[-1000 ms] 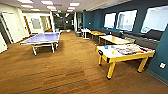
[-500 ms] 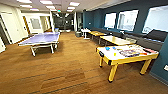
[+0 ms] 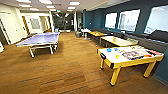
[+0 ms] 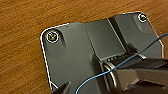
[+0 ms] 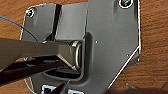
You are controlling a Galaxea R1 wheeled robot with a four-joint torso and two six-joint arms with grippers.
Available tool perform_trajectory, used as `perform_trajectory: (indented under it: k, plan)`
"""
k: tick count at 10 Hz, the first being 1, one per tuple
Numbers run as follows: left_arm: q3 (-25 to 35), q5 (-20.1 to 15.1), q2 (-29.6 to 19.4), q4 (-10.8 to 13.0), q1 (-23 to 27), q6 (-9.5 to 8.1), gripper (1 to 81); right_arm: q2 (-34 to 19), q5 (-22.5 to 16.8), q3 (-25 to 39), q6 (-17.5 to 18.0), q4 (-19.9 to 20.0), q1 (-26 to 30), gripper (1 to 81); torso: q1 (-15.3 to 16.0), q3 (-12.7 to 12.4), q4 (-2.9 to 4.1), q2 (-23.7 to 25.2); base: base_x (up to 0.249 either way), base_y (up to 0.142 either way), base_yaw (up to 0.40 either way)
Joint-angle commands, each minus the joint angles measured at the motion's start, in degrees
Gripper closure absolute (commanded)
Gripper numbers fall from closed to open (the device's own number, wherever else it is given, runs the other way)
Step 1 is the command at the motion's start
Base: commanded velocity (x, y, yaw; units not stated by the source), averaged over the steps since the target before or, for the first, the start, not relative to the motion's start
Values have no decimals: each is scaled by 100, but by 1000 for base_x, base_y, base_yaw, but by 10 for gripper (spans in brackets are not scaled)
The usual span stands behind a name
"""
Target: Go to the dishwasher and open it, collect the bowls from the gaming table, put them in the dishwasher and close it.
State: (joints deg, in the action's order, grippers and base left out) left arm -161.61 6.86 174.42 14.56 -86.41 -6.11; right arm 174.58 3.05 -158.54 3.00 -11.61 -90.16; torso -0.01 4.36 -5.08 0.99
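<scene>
My left wrist plate hangs flat over the floor, its jointed bar crossing one side. My right wrist plate hangs likewise, its bar crossing it.

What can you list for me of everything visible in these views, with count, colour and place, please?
gaming table: one, white top with yellow edge and legs, near right of the room.
bowls: bright blue, small, on the gaming table's far end; two seem to show, count uncertain.
board games: several, colourful, spread on the gaming table's top.
table-tennis table: one, bluish-purple top, white legs, left of the room.
plain tables: a row, yellowish tops, along the right wall beyond the gaming table.
windows: several, bright, in the dark teal right wall.
floor: brown, wood-look, throughout; also under both wrist cameras.
ceiling lights: several, white panels.
robot's dark wrist plate: one in each wrist view, with a thin blue cable.
</scene>
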Motion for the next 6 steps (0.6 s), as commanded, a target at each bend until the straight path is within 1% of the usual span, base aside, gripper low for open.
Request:
perform_trajectory:
  k: [1,6]
  plan:
    - [-20,-264,-30,-23,234,-4,10,-9,-305,-1,-19,18,195,10,1,0,0,0,217,0,0]
    - [-20,-264,-21,-23,225,-4,10,-9,-304,-9,-19,18,187,10,1,0,0,0,219,0,0]
